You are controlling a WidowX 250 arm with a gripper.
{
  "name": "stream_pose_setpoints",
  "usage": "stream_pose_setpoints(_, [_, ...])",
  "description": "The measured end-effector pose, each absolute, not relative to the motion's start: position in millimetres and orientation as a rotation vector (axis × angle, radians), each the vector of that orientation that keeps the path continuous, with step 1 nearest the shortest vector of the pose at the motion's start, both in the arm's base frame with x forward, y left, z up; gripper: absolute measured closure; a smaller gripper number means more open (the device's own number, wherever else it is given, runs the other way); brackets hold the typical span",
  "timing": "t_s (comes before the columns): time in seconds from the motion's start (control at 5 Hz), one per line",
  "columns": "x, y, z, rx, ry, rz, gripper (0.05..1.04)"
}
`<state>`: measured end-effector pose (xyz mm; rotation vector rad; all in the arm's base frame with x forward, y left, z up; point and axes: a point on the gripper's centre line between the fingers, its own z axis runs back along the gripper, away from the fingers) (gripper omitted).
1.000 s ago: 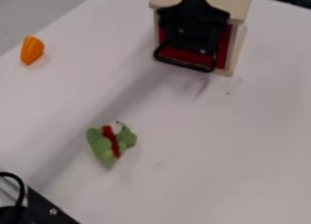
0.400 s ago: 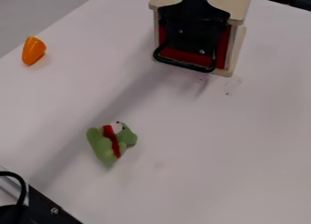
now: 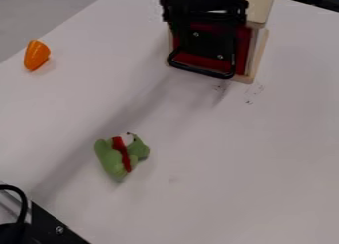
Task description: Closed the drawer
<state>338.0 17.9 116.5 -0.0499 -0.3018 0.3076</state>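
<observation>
The black gripper (image 3: 204, 11) is at the top of the view, over the front part of the small wooden cabinet, and covers part of its top. Below it shows the red drawer (image 3: 244, 49), its front framed by the cabinet's pale wooden sides. A black loop handle (image 3: 200, 71) stands out from the drawer's lower front. The drawer front looks about level with the cabinet's front edge. Whether the gripper touches the drawer is hidden.
A green plush toy with a red band (image 3: 120, 154) lies left of centre on the white table (image 3: 218, 173). An orange object (image 3: 36, 55) sits near the table's left edge. Black and metal hardware (image 3: 49, 225) occupies the lower left corner.
The gripper has shifted slightly down in the view and brought its wider part into sight, covering more of the cabinet's top. The drawer and toys look unmoved.
</observation>
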Motion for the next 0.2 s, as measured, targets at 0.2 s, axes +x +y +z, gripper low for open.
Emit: stream_pose_setpoints(0.2, [317.4,21.9,147.3,-0.07,-0.338,0.28,0.085])
